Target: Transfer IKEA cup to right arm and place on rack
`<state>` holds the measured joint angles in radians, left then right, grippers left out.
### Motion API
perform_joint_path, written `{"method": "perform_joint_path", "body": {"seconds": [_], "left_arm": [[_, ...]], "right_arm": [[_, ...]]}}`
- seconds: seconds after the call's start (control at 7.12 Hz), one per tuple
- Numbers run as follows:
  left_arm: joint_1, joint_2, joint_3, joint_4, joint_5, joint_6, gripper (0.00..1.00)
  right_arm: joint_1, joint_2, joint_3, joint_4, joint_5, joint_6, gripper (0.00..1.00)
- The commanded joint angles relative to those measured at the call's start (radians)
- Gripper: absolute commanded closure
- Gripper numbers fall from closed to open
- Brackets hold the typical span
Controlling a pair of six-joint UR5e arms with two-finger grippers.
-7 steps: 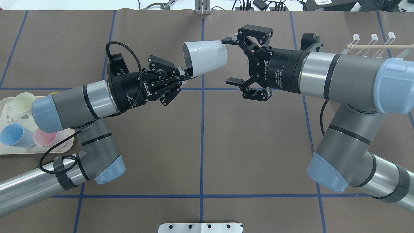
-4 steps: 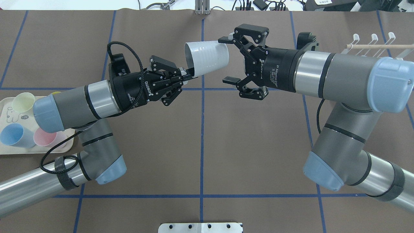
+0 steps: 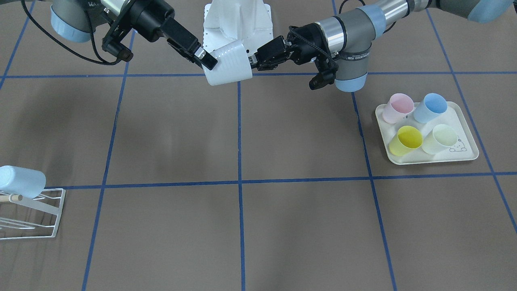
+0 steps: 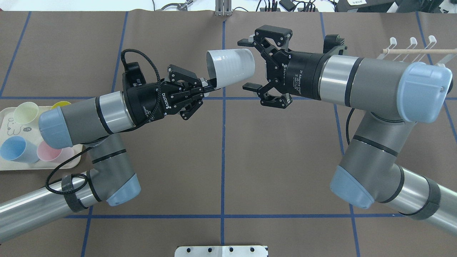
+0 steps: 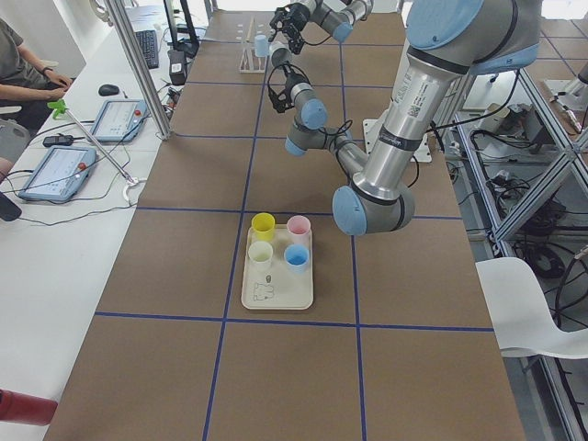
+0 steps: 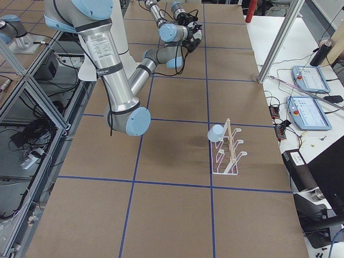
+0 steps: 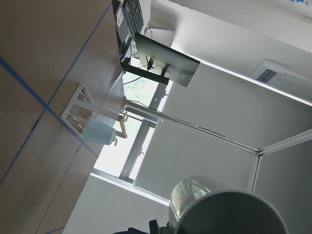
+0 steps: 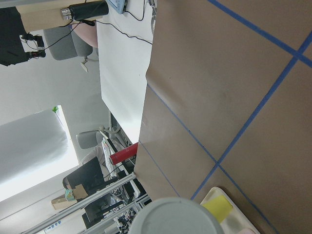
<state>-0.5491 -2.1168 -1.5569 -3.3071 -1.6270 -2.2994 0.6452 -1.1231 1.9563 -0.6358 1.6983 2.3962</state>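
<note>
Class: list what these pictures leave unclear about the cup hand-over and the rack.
- Overhead: whether the open right gripper touches the white cup; too close to tell.
- Overhead: the left gripper finger inside the cup, hidden by its wall.
- Front-facing: the rack, cut off by the left edge.
- Overhead: the yellow cup on the tray, mostly behind the left arm.

The ribbed plastic cup (image 4: 231, 68) is white, like the wire rack (image 6: 231, 145). Blue lines (image 4: 223, 160) grid the brown tabletop (image 4: 285, 160).
</note>
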Motion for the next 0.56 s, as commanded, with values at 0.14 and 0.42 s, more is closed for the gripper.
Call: {"method": "perform_joint_path", "body": {"seconds": [0.14,0.42], "left_arm": [[0.021,-0.006,-0.003,0.006,0.001,0.002,1.0],[0.021,-0.012,-0.003,0.004,0.001,0.002,1.0]], "right_arm": [[0.001,0.011,-0.016,0.001,0.0,0.0,0.0],[0.001,0.012,-0.016,0.002,0.0,0.009,0.32]]}}
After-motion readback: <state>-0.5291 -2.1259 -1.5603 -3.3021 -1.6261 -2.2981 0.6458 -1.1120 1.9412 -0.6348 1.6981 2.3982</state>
